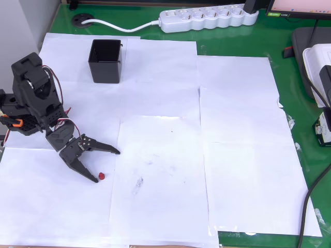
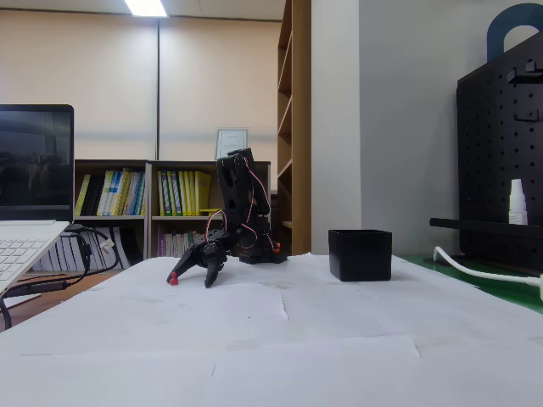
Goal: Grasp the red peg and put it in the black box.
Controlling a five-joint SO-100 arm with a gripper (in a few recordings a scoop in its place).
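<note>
The red peg (image 1: 102,175) lies on the white paper, a tiny dark-red stub just right of my lower fingertip. In the fixed view the red peg (image 2: 173,278) sits at the tip of the left finger. My gripper (image 1: 106,165) is open, low over the table, its two black fingers spread in a V; the peg lies near the mouth of that V, close to the lower finger. In the fixed view my gripper (image 2: 191,277) points down toward the table. The black box (image 1: 106,61) stands upright at the far left of the paper, well beyond the arm; the black box (image 2: 361,254) is empty-looking from above.
White paper sheets (image 1: 170,155) cover a green table. A white power strip (image 1: 209,18) and its cable lie along the far edge. A laptop (image 2: 25,220) stands at the left of the fixed view; devices and cables sit at the table's right edge (image 1: 318,77).
</note>
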